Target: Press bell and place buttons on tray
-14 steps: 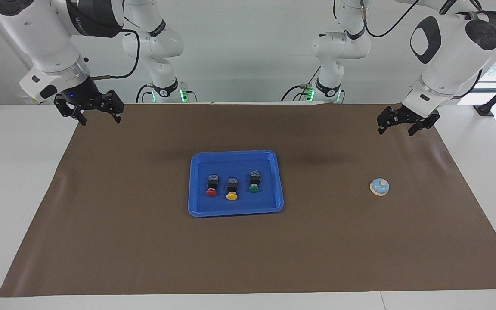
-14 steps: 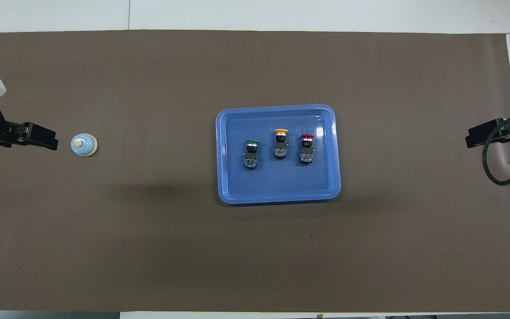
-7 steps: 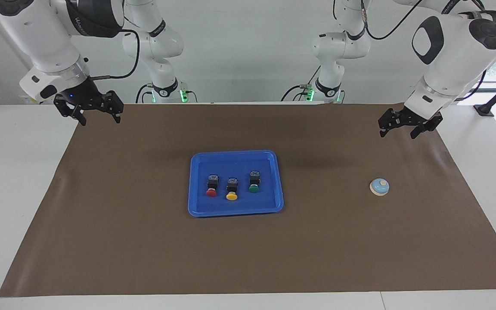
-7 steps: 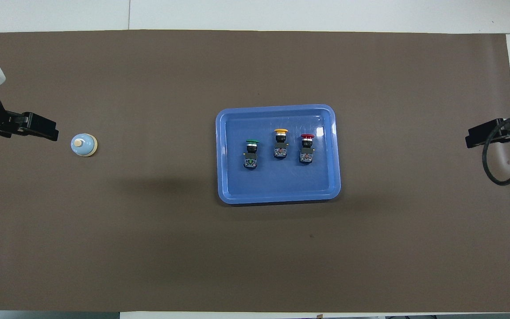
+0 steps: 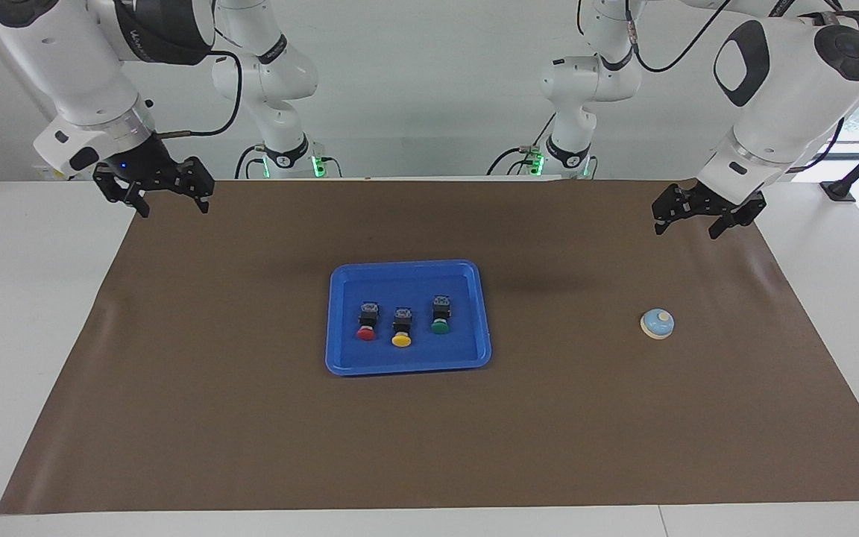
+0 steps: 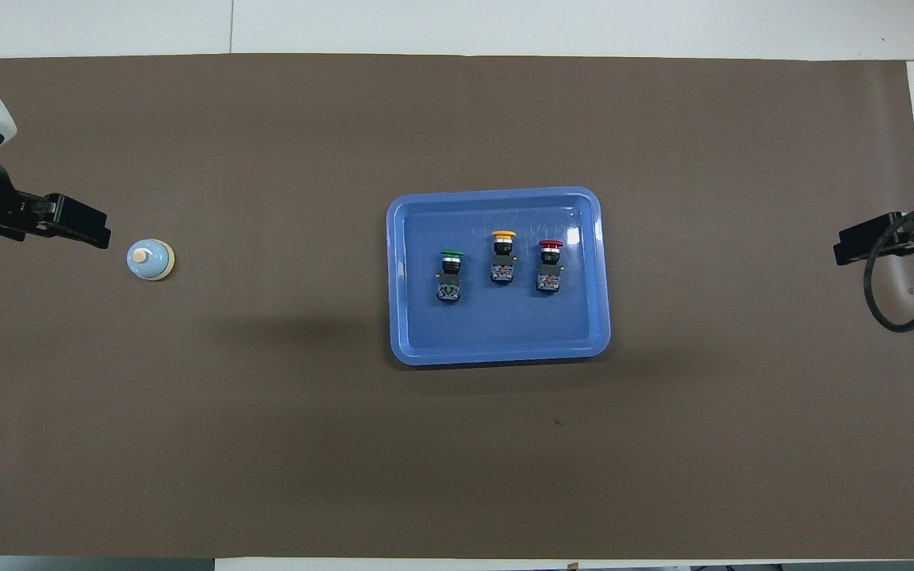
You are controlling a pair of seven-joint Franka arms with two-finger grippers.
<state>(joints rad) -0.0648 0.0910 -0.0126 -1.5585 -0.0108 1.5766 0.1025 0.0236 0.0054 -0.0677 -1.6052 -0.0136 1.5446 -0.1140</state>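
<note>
Up over the mat's edge at its own end of the table hangs the left gripper (image 5: 685, 220), jaws spread, nothing held; lower down and only a little way off across the table sits the bell (image 5: 657, 324) on the brown mat (image 5: 250, 418). Over the other end's edge hangs the right gripper (image 5: 173, 204), likewise spread and empty. Between both claws lies the tray (image 5: 408, 366), carrying red button (image 5: 366, 321), yellow button (image 5: 401, 327), green button (image 5: 441, 315) in a row

I see a glossy blue plastic tray (image 6: 601, 277); matt brown paper sheet (image 6: 266, 444) with slight creases; smooth white bench (image 5: 27, 313); shiny-domed bell (image 6: 150, 259).
</note>
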